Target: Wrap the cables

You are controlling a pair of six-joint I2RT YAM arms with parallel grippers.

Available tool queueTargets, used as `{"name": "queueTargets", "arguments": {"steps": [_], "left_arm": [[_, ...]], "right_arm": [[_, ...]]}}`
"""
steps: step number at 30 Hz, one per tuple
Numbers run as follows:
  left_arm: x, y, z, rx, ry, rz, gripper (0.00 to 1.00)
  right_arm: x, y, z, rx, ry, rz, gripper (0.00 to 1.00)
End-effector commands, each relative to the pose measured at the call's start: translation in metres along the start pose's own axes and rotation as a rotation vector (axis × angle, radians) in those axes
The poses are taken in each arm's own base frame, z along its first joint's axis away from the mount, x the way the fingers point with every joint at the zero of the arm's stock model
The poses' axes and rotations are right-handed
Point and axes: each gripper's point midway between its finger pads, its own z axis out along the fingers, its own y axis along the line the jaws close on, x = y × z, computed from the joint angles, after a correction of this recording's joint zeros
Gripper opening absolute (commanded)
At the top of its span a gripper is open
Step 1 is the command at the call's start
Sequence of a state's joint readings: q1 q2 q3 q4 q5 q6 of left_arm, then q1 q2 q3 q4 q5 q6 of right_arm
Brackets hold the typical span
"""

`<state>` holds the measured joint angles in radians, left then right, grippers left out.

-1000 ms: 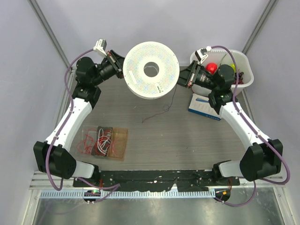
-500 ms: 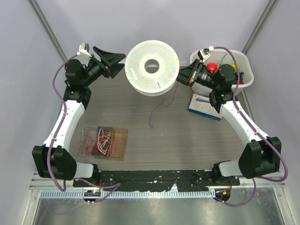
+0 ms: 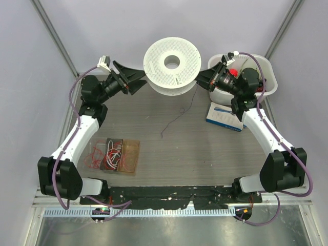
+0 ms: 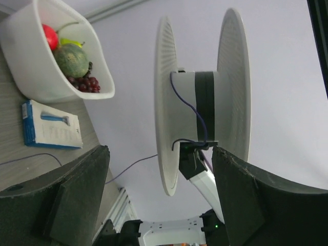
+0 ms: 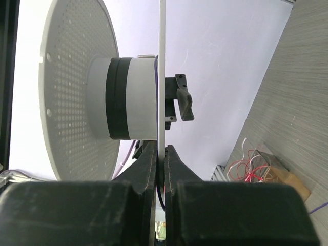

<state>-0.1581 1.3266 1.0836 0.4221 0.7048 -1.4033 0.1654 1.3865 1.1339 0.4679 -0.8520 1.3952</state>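
The white perforated spool (image 3: 171, 64) hangs in the air at the back, held edge-on. My right gripper (image 3: 203, 79) is shut on the rim of one flange, and in the right wrist view the fingertips (image 5: 148, 159) pinch that thin flange (image 5: 162, 77). A dark band of wound cable (image 5: 119, 97) sits on the core. A thin dark cable (image 3: 174, 119) trails from the spool down onto the table. My left gripper (image 3: 143, 79) stands open just left of the spool, touching nothing; the spool (image 4: 169, 92) and its wire (image 4: 192, 107) lie beyond its fingers.
A white bin (image 3: 269, 84) with fruit stands at the back right behind the right arm. A blue-and-white box (image 3: 223, 115) lies in front of it. A clear bag of red and white wires (image 3: 113, 155) lies at the front left.
My left gripper let go of the spool, opened wide and drew back to the left. The right gripper carried the spool farther back, and the loose cable end dragged along.
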Motion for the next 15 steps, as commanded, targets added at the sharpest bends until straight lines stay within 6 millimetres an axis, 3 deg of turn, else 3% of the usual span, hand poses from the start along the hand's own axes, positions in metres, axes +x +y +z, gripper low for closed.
{"name": "queueTargets", "arguments": {"steps": [1,6,11,15], "left_arm": [[0.01,-0.03,0.013,0.113,0.049,0.058,0.84],[0.009,-0.042,0.023,0.153,0.06,0.071,0.77],[0.01,-0.059,0.019,0.208,0.062,0.108,0.78],[0.011,-0.057,0.021,0.2,0.067,0.109,0.77]], "right_arm": [[-0.011,0.045,0.0,-0.089,-0.043,-0.053,0.0],[-0.01,0.049,-0.001,-0.087,-0.041,-0.053,0.0],[-0.008,0.046,-0.002,-0.079,-0.037,-0.044,0.01],[-0.004,0.046,-0.001,-0.083,-0.025,-0.047,0.0]]}}
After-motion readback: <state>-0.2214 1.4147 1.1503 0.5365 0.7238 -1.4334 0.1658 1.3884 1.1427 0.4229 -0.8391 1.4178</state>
